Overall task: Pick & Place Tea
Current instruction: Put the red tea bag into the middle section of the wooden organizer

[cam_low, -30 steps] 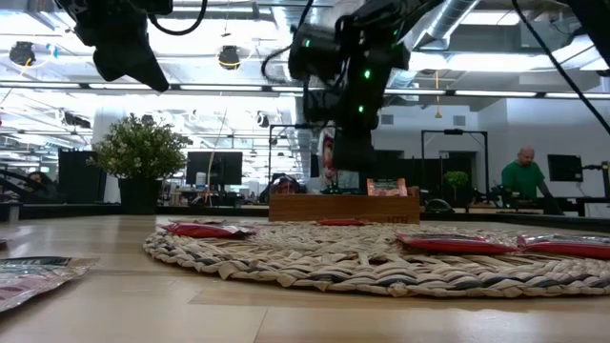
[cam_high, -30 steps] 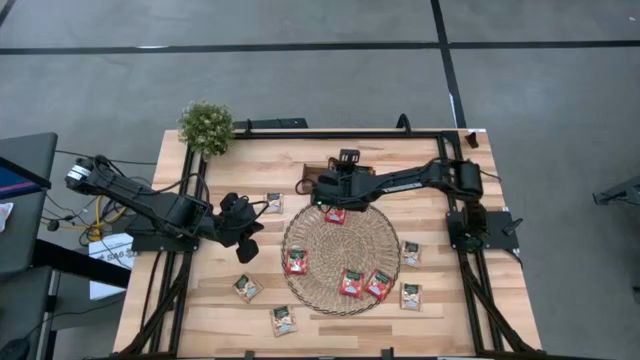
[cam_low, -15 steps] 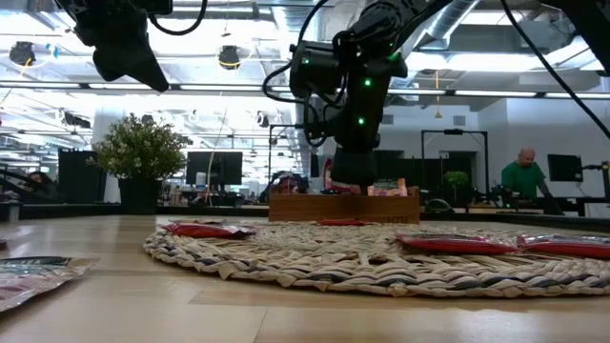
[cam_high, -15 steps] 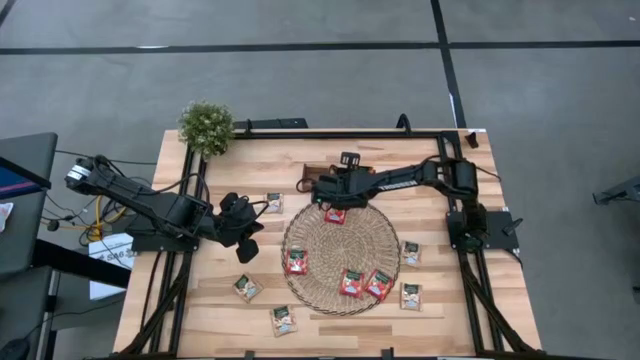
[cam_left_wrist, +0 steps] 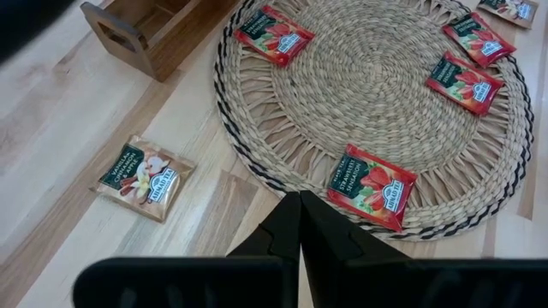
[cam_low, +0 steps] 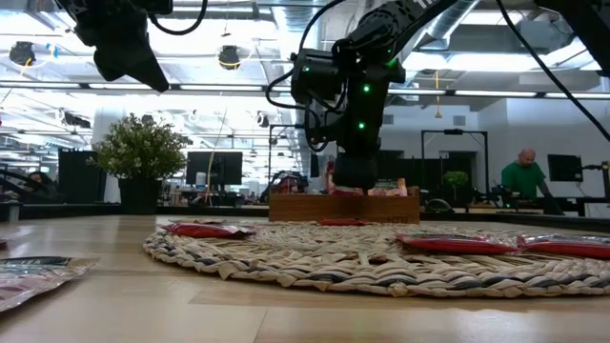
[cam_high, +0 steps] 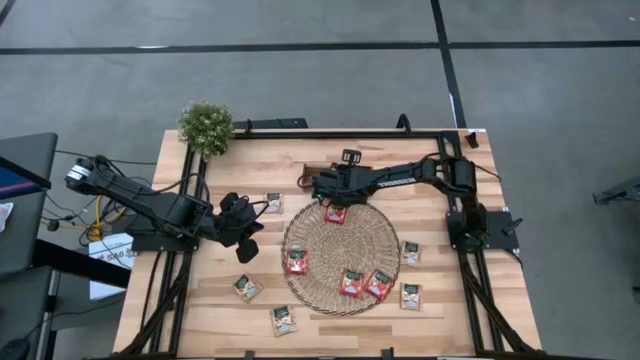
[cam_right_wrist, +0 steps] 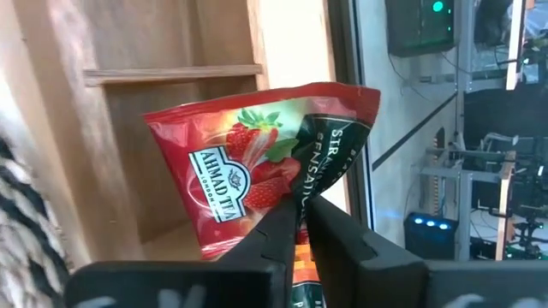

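Pale wooden tabletop [cam_high: 330,330] carries a round woven mat [cam_high: 340,255] with several tea sachets on and around it; at its far edge sits a small wooden tray [cam_left_wrist: 150,34]; the right gripper [cam_right_wrist: 300,224] hangs over that tray, pinching a red strawberry sachet [cam_right_wrist: 248,184] by its lower edge; the left gripper [cam_left_wrist: 300,224] waits closed, just off the mat's rim, holding nothing. Placing looks to be the step in hand; next, the fingers need to part so the sachet drops into a compartment. Only the right wrist view shows the grip itself; overhead, the arm hides it.
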Controlling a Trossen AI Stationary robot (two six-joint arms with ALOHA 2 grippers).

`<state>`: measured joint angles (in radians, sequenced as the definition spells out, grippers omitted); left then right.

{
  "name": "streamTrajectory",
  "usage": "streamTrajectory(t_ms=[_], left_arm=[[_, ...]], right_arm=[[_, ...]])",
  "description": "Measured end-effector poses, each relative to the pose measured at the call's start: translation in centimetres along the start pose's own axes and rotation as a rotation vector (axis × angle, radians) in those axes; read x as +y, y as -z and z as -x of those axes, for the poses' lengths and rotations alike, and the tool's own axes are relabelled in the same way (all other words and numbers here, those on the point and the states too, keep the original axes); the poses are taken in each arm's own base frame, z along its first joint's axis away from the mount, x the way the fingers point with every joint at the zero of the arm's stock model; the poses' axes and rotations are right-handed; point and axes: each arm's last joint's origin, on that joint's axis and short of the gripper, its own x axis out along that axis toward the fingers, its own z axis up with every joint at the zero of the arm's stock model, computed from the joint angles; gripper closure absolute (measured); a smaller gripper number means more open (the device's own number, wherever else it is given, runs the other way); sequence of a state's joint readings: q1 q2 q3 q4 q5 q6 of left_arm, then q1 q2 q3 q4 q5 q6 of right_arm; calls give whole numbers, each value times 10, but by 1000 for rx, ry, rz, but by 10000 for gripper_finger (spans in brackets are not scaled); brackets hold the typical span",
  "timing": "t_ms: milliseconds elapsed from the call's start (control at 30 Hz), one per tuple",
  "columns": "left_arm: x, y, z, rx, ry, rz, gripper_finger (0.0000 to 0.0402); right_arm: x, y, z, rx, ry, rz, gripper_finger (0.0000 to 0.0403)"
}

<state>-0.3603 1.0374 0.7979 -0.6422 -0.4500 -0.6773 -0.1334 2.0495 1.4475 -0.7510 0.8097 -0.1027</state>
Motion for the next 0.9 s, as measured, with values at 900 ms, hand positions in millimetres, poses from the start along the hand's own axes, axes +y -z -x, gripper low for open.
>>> streamTrajectory(t_ms=[900], left_arm=[[0,0,0,0,1,3,401]], right_arm=[[-19,-10,43,50,16,113,266]])
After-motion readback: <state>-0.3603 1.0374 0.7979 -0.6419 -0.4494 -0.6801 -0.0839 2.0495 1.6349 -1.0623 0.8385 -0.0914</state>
